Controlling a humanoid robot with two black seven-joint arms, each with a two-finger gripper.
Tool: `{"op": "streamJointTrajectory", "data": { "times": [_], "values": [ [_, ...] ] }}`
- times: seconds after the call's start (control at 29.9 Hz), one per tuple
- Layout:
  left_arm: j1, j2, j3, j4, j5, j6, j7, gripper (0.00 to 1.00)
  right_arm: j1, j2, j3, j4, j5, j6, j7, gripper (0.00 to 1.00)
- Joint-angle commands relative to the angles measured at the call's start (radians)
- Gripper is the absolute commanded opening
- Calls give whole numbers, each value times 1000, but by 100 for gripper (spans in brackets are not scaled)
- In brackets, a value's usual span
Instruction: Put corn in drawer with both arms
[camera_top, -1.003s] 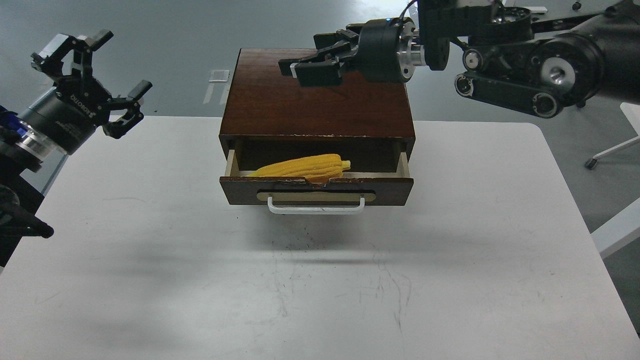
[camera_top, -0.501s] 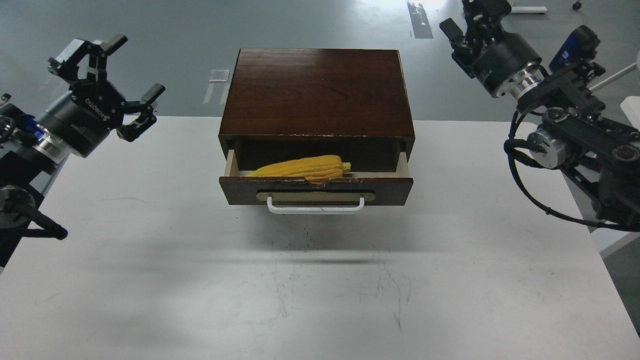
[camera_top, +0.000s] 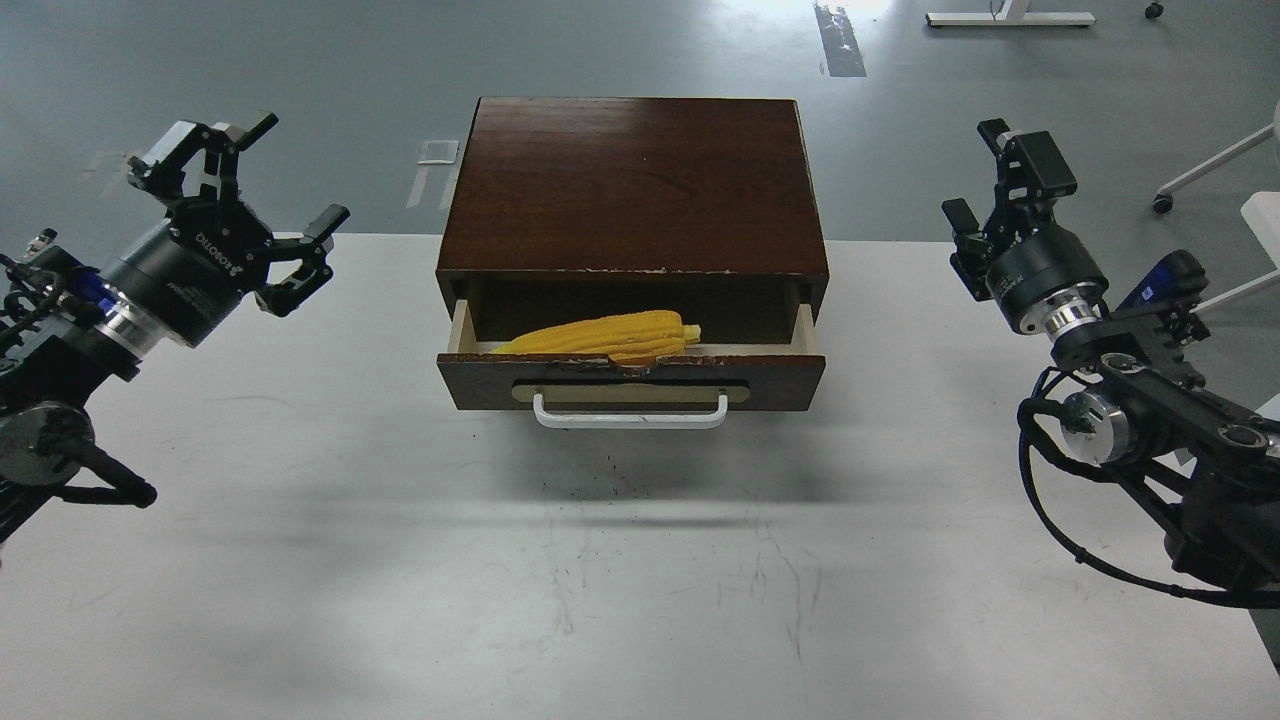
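Observation:
The yellow corn lies on its side inside the drawer, which stands partly pulled out of the dark brown cabinet. The drawer's white bar handle faces me. My left gripper is open and empty, held above the table's left edge, well left of the cabinet. My right gripper is open and empty, held above the table's right side, to the right of the cabinet.
The cabinet stands at the back middle of a white table. Grey floor lies beyond. A white chair base shows at the far right, and a white frame at the top.
My right arm has swung from over the cabinet top out to the right and come down beside the table's right side. My left gripper has shifted slightly right and down. The corn and drawer have not moved.

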Motion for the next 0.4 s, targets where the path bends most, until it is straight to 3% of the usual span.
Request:
{"op": "streamJointTrajectory", "data": {
  "times": [0.0, 0.37],
  "values": [
    [1, -9, -2, 4, 0, 0, 0, 99, -27, -1, 5, -2, 15, 74, 0, 100],
    [25, -48, -10, 9, 2, 0, 0, 99, -44, -9, -4, 9, 20, 95, 0, 100]
  ]
}}
